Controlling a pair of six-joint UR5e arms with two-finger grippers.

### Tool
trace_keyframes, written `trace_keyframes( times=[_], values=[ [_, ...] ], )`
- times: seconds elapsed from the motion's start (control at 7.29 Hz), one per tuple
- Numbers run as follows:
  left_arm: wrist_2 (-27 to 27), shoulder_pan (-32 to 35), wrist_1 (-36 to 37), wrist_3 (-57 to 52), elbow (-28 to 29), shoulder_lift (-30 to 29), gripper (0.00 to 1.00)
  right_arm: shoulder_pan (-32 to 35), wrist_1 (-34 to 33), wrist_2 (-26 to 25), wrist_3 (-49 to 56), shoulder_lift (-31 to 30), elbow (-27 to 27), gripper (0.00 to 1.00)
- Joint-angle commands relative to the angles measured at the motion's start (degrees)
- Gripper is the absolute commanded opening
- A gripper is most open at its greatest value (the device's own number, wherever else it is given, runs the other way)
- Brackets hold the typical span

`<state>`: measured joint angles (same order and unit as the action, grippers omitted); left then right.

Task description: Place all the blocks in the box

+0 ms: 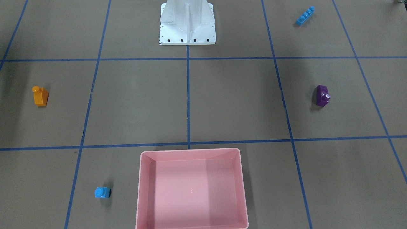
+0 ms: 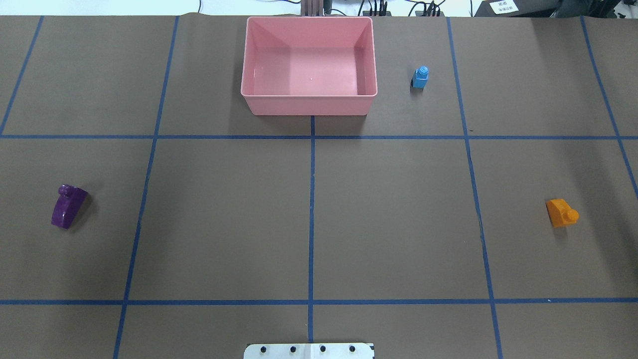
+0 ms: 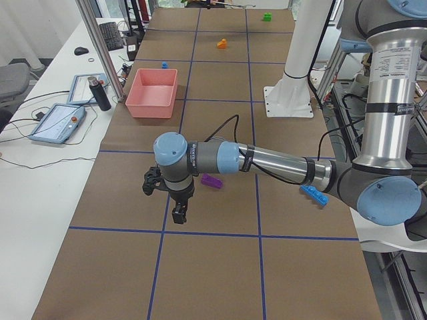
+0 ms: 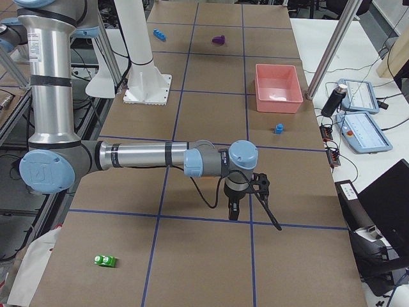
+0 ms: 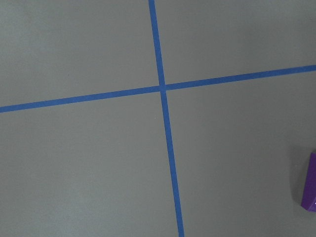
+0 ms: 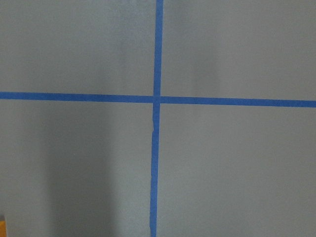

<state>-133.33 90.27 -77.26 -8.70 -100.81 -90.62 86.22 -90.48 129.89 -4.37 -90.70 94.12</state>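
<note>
Opposite steep views, the box (image 1: 147, 190) in both.

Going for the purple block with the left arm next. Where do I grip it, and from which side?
I'd come straight down from above and close across the two long sides of the purple block, at mid-length. It lies tipped over with its stud pointing sideways, so the studded end and the sloped face look like poor seats. Nothing stands beside it.
</note>
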Motion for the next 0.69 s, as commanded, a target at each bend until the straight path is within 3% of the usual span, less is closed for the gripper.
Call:
trace_keyframes(
  times=[0.0, 0.27, 0.55],
  values=[
    [0.0, 0.0, 0.0, 0.0, -0.2, 0.0, 1.00, 0.0, 0.0, 0.0, 0.1, 0.1, 0.0, 1.00],
    [0.0, -0.2, -0.3, 0.3, -1.1, -0.5, 1.00, -0.3, 0.2, 0.3, 0.0, 0.3, 0.3, 1.00],
    [0.2, -0.3, -9.2, 0.7, 0.0, -0.8, 1.00, -0.7, 1.3, 0.5, -0.5, 0.5, 1.6, 1.00]
  ],
)
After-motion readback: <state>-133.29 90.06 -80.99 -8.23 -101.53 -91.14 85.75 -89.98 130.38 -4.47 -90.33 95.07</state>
